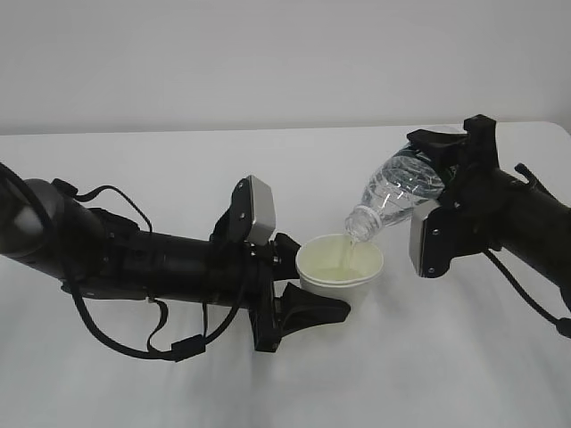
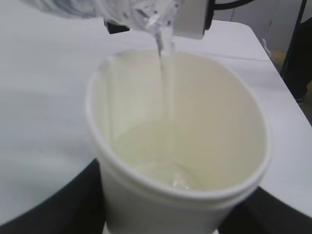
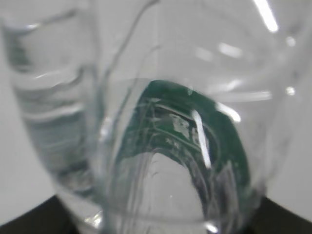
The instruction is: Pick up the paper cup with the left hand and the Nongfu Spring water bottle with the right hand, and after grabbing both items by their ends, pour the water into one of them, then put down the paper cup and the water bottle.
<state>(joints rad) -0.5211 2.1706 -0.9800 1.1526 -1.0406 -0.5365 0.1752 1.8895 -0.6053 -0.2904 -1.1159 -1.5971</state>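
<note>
The white paper cup (image 1: 340,266) is held just above the table, my left gripper (image 1: 299,283) shut on its lower body, one black finger on each side. In the left wrist view the paper cup (image 2: 180,146) fills the frame and a thin stream of water (image 2: 165,73) falls into its cream inside, where a shallow pool lies. My right gripper (image 1: 451,169) is shut on the base end of the Nongfu Spring water bottle (image 1: 397,192), which is tilted mouth-down over the cup's rim. The right wrist view shows only the clear bottle (image 3: 161,136) and its green label (image 3: 195,122).
The white table (image 1: 428,357) extends to the front and right of the cup. The left arm (image 1: 134,259) with its looping black cables lies across the left half. A plain wall stands behind the table's far edge.
</note>
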